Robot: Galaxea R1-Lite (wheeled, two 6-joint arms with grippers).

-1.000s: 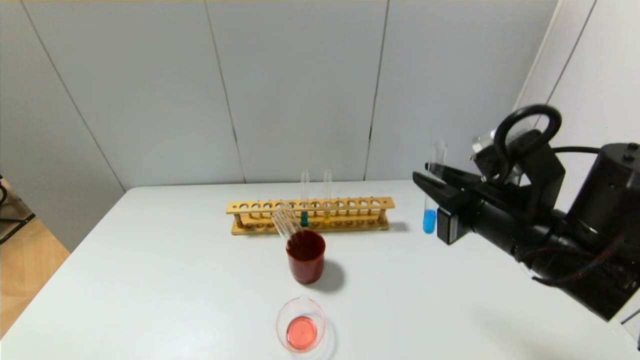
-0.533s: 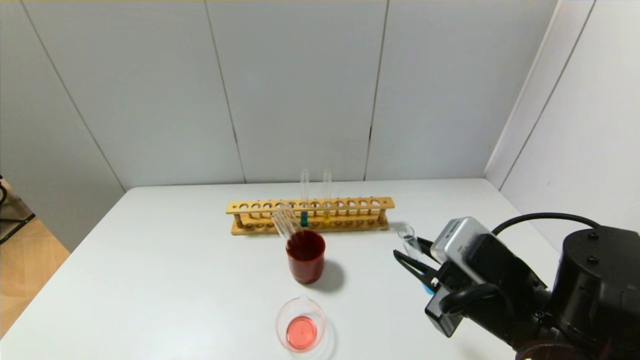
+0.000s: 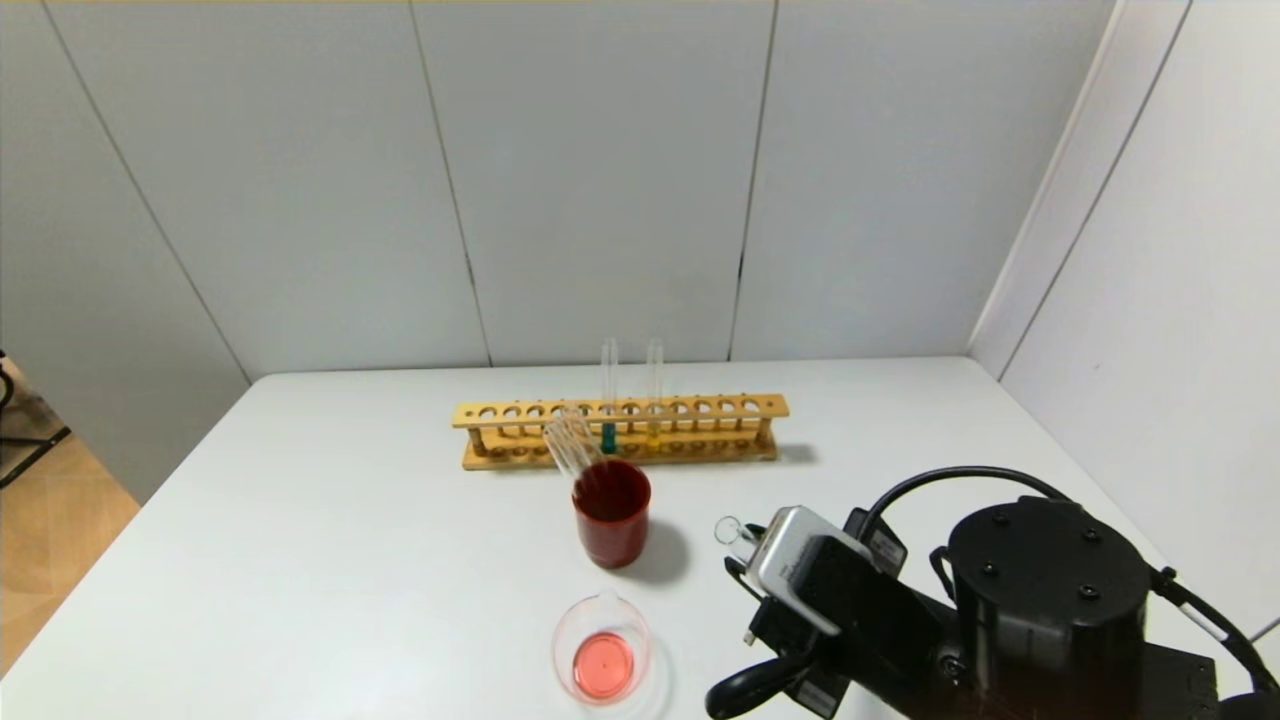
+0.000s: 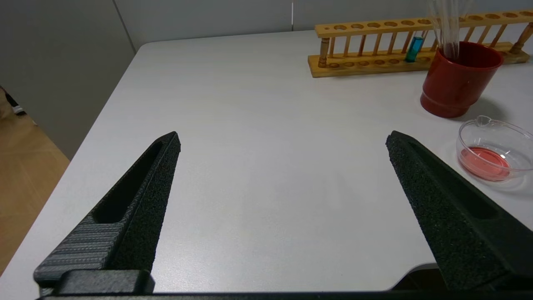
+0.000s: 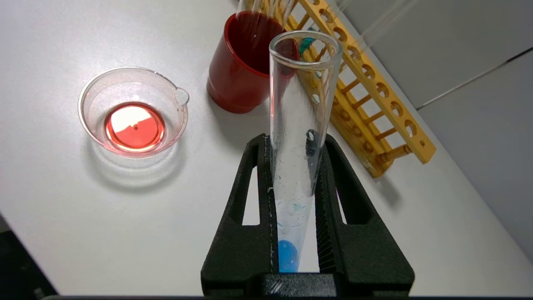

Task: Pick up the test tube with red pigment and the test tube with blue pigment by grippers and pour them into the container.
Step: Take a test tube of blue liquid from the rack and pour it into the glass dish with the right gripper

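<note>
Black right gripper (image 5: 295,141) jaws clamp the blue-pigment test tube (image 5: 297,137); left gripper (image 4: 283,139) jaws apart.

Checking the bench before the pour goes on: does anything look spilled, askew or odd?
No spill on the table. The empty tubes lean askew in the red cup. The right end effector holds the test tube with blue pigment, droplets clinging inside. The container holds red liquid.

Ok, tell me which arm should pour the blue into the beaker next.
Right. The right gripper is already shut on the test tube with blue pigment, close beside the container holding red liquid. The left gripper hangs open and empty over bare table.
</note>
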